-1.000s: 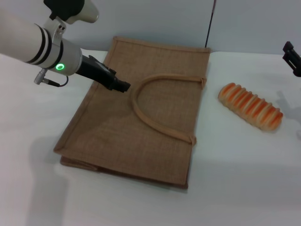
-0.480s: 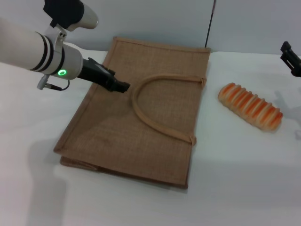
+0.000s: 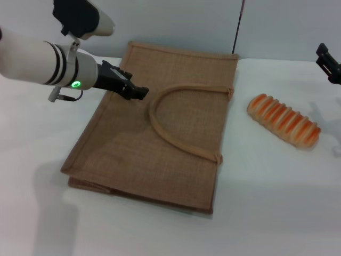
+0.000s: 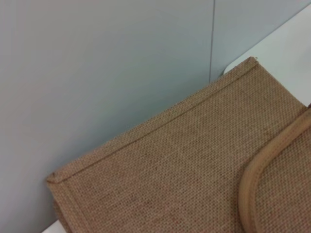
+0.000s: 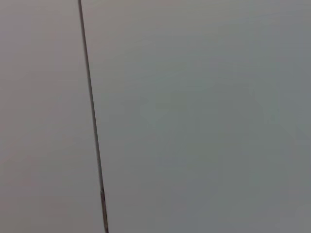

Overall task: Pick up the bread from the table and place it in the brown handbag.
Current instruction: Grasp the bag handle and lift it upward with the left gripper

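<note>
Watching from the head view, I see the bread (image 3: 283, 120) lying on the bench (image 3: 277, 202) just right of the brown handbag (image 3: 160, 133), long axis slanting away from the bag. My right claw (image 3: 330, 63) hangs beyond it, higher; its opening I cannot tell. My left claw (image 3: 137, 93) over the bag looks open, perhaps.

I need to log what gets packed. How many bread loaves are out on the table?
1. The bread lies on the white table, to the right of the flat brown handbag. The closed bag could hide more.
</note>
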Robot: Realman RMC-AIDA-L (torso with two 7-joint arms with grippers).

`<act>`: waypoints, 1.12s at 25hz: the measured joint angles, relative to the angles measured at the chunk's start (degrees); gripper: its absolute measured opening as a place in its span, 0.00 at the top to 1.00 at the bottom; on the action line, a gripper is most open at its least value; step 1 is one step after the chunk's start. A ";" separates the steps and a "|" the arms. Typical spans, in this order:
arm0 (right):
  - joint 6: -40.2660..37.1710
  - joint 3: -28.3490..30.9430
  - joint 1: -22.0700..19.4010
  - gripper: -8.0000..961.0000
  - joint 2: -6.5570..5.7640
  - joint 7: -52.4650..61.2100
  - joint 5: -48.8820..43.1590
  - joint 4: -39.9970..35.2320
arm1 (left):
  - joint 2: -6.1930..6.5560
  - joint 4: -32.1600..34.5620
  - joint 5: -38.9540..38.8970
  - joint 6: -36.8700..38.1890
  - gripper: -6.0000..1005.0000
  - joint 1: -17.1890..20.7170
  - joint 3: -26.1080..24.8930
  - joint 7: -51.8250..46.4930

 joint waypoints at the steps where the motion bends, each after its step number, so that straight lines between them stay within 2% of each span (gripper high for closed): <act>1: 0.01 0.00 0.01 0.20 0.00 0.00 0.00 -0.01 | -0.13 -0.29 -0.01 0.53 0.39 -0.11 0.08 0.32; 8: 0.02 -0.07 0.10 0.20 0.00 0.59 0.00 -0.07 | -1.31 -0.94 0.07 1.25 0.39 -0.60 0.24 1.18; 17: 0.02 -0.09 0.09 0.20 0.00 0.61 0.00 0.07 | -1.46 -1.41 -0.58 -2.08 0.40 -1.99 0.20 1.03; 28: 0.12 -0.09 -0.26 0.20 -0.08 0.61 0.00 -0.06 | -1.36 -1.79 -1.62 -2.61 0.40 -1.15 0.01 0.99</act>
